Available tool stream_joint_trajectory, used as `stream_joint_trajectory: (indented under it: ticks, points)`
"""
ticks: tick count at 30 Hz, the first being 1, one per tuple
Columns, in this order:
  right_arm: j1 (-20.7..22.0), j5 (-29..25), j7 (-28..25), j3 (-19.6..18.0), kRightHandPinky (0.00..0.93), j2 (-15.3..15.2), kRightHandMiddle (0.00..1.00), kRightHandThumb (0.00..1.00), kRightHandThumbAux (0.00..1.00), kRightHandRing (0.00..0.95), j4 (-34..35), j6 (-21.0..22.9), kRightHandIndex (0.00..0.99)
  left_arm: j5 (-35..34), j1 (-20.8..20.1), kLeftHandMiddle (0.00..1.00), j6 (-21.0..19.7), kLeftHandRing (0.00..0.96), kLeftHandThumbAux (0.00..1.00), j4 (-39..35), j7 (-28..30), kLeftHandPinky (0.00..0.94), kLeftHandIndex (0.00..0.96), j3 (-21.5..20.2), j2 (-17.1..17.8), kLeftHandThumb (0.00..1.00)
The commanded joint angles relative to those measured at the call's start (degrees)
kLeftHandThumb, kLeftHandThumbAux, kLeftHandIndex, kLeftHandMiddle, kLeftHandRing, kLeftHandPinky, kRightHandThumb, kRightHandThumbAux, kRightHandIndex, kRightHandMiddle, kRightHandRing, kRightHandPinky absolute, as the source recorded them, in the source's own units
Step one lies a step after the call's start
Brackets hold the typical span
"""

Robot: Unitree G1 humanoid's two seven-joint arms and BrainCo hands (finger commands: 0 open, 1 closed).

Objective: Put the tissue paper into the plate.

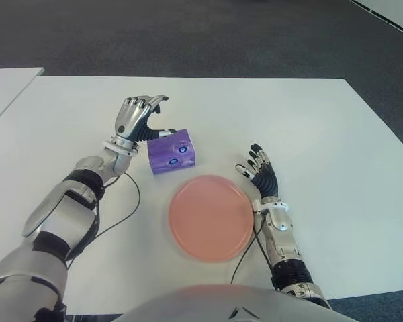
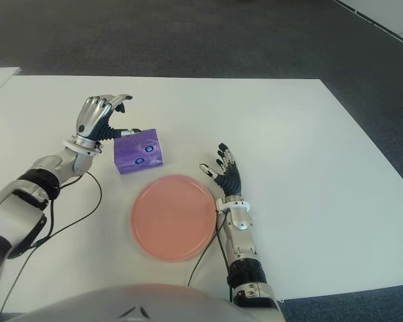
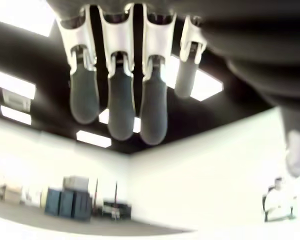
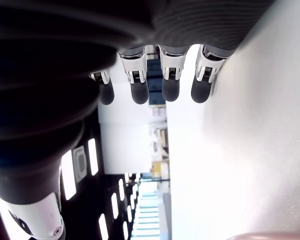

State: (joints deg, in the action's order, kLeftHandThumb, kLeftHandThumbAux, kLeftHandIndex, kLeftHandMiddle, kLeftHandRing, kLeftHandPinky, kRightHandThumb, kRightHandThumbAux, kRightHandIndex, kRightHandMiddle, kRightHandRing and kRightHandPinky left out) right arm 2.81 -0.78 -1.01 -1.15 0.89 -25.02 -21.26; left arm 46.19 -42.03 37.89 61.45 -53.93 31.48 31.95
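My left hand (image 1: 136, 119) curls open just beside the purple tissue pack (image 1: 172, 153); its wrist view misses the pack. My right hand (image 1: 260, 172) lies spread by the pink plate (image 1: 211, 217).

The table (image 1: 309, 134) was a smooth, matt white surface. The plate (image 1: 211, 218), just beside the right hand (image 1: 260, 176), looked like smooth pink plastic with a dull sheen. The tissue paper (image 1: 171, 152) pack, just beside the left hand (image 1: 136, 117), had a glossy purple printed wrapper. Both hands showed silvery metallic-looking shells; the fingertips (image 3: 121, 107) carried matt dark, rubber-like pads. The floor (image 1: 201, 33) beyond appeared rough, dark carpet.
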Motion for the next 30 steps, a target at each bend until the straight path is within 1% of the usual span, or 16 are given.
stream_joint_trajectory:
  ticks: [1, 3, 5, 8, 11, 12, 15, 16, 19, 22, 25, 30]
  points:
    - [-3.86, 1.55, 0.69, 0.59, 0.0, -0.35, 0.057, 0.104, 0.736, 0.01, -4.28, 4.46, 0.079, -6.26, 6.08, 0.009, -1.42, 0.008, 0.195, -15.8, 19.48, 0.007, 0.009, -3.71, 6.16, 0.277]
    - [-3.83, 1.65, 0.76, 0.6, 0.0, -0.38, 0.057, 0.102, 0.735, 0.01, -4.32, 4.51, 0.078, -7.48, 7.41, 0.004, -2.53, 0.004, 0.178, -19.12, 22.91, 0.003, 0.004, -4.6, 6.45, 0.264]
    - [-3.73, 1.9, 0.85, 0.67, 0.0, -0.46, 0.057, 0.097, 0.729, 0.009, -4.37, 4.63, 0.076, -9.64, 9.41, 0.001, -4.25, 0.001, 0.163, -24.31, 27.63, 0.001, 0.001, -5.59, 6.6, 0.243]
    - [-3.59, 2.13, 1.05, 0.7, 0.0, -0.48, 0.057, 0.093, 0.724, 0.009, -4.49, 4.98, 0.075, -14.59, 13.25, 0.0, -7.14, 0.0, 0.158, -32.59, 35.62, 0.0, 0.0, -6.89, 6.43, 0.227]
    - [-3.41, 2.28, 1.25, 0.7, 0.0, -0.43, 0.058, 0.093, 0.722, 0.009, -4.63, 5.28, 0.078, -18.47, 16.03, 0.0, -9.42, 0.0, 0.162, -38.19, 41.84, 0.0, 0.0, -7.99, 6.73, 0.219]
    - [-3.31, 2.31, 1.3, 0.69, 0.0, -0.41, 0.059, 0.093, 0.721, 0.009, -4.71, 5.34, 0.078, -18.97, 16.44, 0.0, -9.95, 0.0, 0.162, -39.09, 42.98, 0.0, 0.0, -8.36, 6.76, 0.218]
    - [-3.04, 2.6, 1.65, 0.75, 0.0, -0.38, 0.06, 0.097, 0.721, 0.009, -5.02, 5.34, 0.081, -21.75, 17.93, 0.0, -12.62, 0.0, 0.163, -42.66, 49.28, 0.0, 0.0, -8.96, 7.19, 0.218]
    - [-2.95, 2.55, 1.72, 0.71, 0.0, -0.31, 0.062, 0.099, 0.721, 0.01, -5.12, 5.39, 0.083, -22.37, 18.31, 0.0, -14.0, 0.0, 0.163, -43.87, 52.2, 0.0, 0.0, -8.88, 7.6, 0.218]
    - [-2.72, 2.41, 1.82, 0.63, 0.0, -0.15, 0.067, 0.117, 0.718, 0.012, -5.3, 5.58, 0.089, -22.91, 18.97, 0.0, -16.61, 0.0, 0.162, -46.06, 57.21, 0.0, 0.0, -9.32, 8.05, 0.218]
    - [-2.71, 2.21, 1.68, 0.61, 0.0, -0.12, 0.071, 0.125, 0.718, 0.014, -5.26, 5.61, 0.095, -22.78, 19.33, 0.0, -20.13, 0.0, 0.153, -48.34, 62.42, 0.0, 0.0, -9.51, 8.45, 0.224]
    - [-2.61, 2.41, 1.77, 0.71, 0.0, -0.21, 0.075, 0.125, 0.716, 0.016, -5.43, 5.54, 0.098, -22.53, 19.82, 0.0, -22.59, 0.0, 0.137, -50.09, 65.63, 0.0, 0.0, -10.18, 8.27, 0.233]
    - [-2.35, 2.5, 1.74, 0.77, 0.0, -0.33, 0.079, 0.119, 0.719, 0.017, -5.91, 5.42, 0.1, -21.14, 20.67, 0.0, -25.71, 0.0, 0.108, -52.44, 69.42, 0.0, 0.0, -11.37, 7.6, 0.25]
